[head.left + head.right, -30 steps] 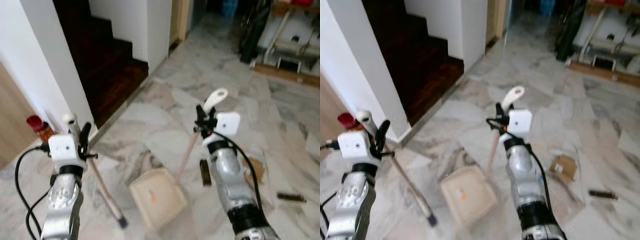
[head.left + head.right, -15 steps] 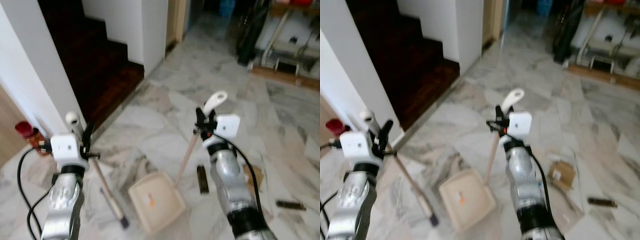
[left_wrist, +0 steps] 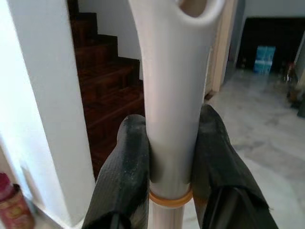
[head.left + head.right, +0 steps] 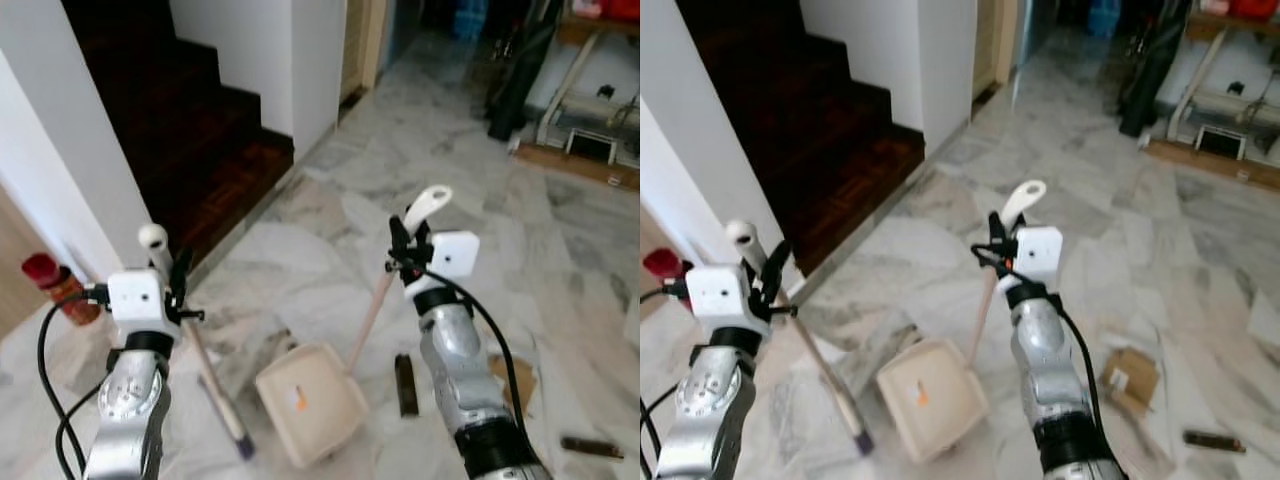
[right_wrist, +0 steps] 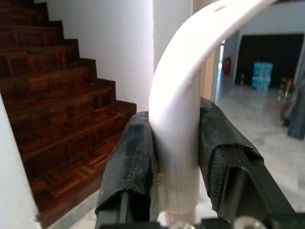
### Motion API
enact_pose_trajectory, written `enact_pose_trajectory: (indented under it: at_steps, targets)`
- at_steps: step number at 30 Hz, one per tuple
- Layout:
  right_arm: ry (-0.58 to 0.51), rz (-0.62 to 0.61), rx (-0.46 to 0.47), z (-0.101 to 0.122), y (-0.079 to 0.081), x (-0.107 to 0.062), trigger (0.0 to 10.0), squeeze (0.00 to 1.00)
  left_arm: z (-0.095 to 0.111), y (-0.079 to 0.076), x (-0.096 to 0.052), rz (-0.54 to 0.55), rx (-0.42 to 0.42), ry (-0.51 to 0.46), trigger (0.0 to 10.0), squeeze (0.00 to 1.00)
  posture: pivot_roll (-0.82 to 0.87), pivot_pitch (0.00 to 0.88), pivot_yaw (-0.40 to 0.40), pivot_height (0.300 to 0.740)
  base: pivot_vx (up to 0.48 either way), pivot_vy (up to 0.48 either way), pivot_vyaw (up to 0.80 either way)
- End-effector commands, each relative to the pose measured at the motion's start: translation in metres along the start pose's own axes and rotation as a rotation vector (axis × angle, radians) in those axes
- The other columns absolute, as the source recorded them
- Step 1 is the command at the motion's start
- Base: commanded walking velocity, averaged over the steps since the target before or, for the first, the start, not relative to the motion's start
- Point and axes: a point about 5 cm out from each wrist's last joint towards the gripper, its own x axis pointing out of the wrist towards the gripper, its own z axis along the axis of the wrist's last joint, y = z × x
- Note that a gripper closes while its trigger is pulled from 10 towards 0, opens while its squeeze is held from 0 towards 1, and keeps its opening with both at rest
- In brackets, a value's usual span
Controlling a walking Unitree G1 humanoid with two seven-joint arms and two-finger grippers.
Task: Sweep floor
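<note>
Gripping tight, our left gripper (image 3: 169,162) held the broom (image 4: 205,365), our right gripper (image 5: 176,162) the dustpan (image 4: 310,400); debris (image 4: 405,385) lay at three o'clock, stairs (image 4: 190,130) at eleven.

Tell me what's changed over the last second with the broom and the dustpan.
Little has changed. The view shifted as the robot moved, so the stairs and floor debris sit differently in frame. The left gripper stays clamped on the broom handle, the right gripper on the dustpan handle. The dustpan still rests on the floor beside the broom head.
</note>
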Motion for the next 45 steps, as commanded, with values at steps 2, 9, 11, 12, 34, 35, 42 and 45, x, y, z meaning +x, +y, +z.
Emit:
enact_pose_trajectory:
  at_steps: [2,9,11,12,34,35,42,45]
  targets:
    - [-0.071,0.017,0.014,0.0161,0.0049,0.0065,10.0,0.0,0.0101,0.0051,0.0036,0.01,0.036,-0.045,10.0,0.0,0.01,0.009,-0.036,0.74,0.322,0.0,0.0]
    - [-0.069,0.016,0.013,0.0172,0.0045,0.0084,10.0,0.0,0.0106,0.0047,0.005,0.02,0.03,-0.044,10.0,0.0,0.01,0.045,-0.037,0.74,0.323,0.0,0.0]
    - [-0.066,0.014,0.012,0.0169,0.0044,0.0084,10.0,0.0,0.0105,0.0047,0.0049,0.02,0.029,-0.044,10.0,0.0,0.01,0.049,-0.038,0.74,0.322,0.0,0.0]
    - [-0.066,0.015,0.012,0.0171,0.0049,0.0087,10.0,0.0,0.0103,0.0048,0.0048,0.022,0.028,-0.043,10.0,0.0,0.01,0.052,-0.038,0.74,0.322,0.0,0.0]
    - [-0.07,0.008,0.015,0.019,0.0037,0.0114,10.0,0.0,0.0104,0.0038,0.0069,0.032,0.022,-0.045,10.0,0.0,0.0,0.06,-0.043,0.74,0.324,0.0,0.0]
    - [-0.07,0.007,0.016,0.0191,0.0036,0.0117,10.0,0.0,0.0102,0.0037,0.0071,0.031,0.022,-0.045,10.0,0.0,0.0,0.059,-0.039,0.74,0.322,0.0,0.0]
    - [-0.061,-0.03,0.009,0.0159,-0.0004,0.0097,10.0,0.0,0.0124,-0.0021,0.0097,-0.007,0.017,-0.048,10.0,0.0,0.01,0.051,-0.022,0.74,0.324,0.0,0.0]
    - [-0.061,-0.046,0.016,0.0154,-0.0022,0.0085,10.0,0.0,0.0121,-0.0011,0.0098,-0.018,0.023,-0.043,10.0,0.0,0.0,0.041,-0.011,0.74,0.325,0.0,0.0]
